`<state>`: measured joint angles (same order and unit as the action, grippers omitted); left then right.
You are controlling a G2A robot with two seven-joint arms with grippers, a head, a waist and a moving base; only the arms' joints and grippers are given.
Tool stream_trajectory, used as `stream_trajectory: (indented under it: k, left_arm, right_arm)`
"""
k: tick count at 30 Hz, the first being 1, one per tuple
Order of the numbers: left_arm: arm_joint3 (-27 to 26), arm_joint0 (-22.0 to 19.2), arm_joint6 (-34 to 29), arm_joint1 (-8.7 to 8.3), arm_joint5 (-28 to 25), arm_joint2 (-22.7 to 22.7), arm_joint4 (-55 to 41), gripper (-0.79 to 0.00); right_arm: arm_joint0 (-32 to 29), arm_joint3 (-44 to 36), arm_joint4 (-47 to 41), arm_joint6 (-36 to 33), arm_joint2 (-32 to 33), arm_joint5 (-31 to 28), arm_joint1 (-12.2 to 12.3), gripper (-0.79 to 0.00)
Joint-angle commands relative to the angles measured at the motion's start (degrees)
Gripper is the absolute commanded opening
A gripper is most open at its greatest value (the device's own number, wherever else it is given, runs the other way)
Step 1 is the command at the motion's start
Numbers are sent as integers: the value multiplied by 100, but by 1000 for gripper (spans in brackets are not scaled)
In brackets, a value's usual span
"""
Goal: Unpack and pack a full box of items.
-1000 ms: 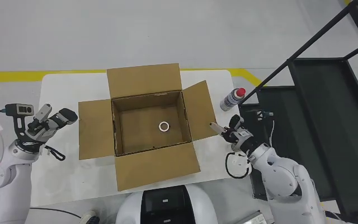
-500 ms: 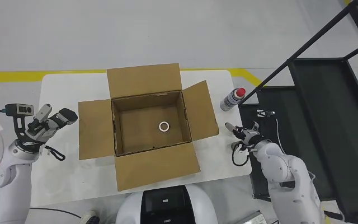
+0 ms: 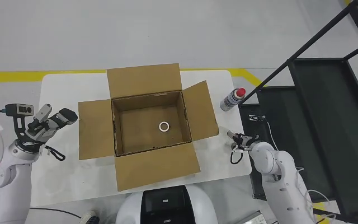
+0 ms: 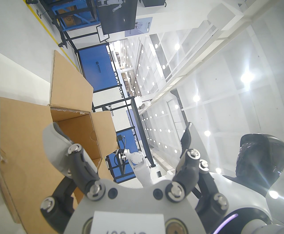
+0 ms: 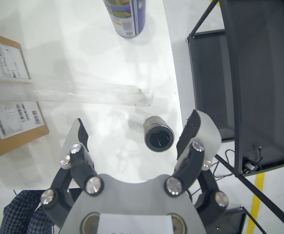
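The open cardboard box (image 3: 150, 87) stands mid-table with a small white ring (image 3: 164, 126) on its floor. At the table's right edge my right gripper (image 3: 238, 139) is open and low over the tabletop. In the right wrist view a short metal cylinder (image 5: 158, 137) lies on the table between the open fingers of the right gripper (image 5: 137, 120), untouched. A clear plastic-wrapped tube (image 5: 88, 95) lies just beyond it. A spray can (image 3: 231, 99) with a red cap stands farther back; its base (image 5: 127, 17) shows from the wrist. My left gripper (image 3: 56, 120) (image 4: 119, 130) is open and empty, left of the box.
A black metal rack (image 3: 313, 112) stands tight against the table's right edge (image 5: 175, 88). The box's flaps (image 3: 95, 129) spread out on all sides, and the right flap (image 5: 13, 93) carries labels. Bare tabletop (image 3: 67, 89) lies left of the box.
My right arm has drawn back from the box's right flap toward the table's right edge. The left arm and the box have not moved.
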<state>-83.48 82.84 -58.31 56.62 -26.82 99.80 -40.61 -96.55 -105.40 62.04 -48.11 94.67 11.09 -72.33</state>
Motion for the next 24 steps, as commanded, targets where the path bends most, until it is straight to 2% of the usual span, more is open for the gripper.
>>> stream_trajectory:
  k: [1,10,24]
  left_arm:
    - [0,0,0,0,0,0,0,0]
    - [0,0,0,0,0,0,0,0]
    - [0,0,0,0,0,0,0,0]
  right_arm:
    - [44,109,-37,-64,-2,50,0,0]
    - [130,515,-211,-167,204,176,23,0]
    - [538,1297,-555,-549,207,-114,69,0]
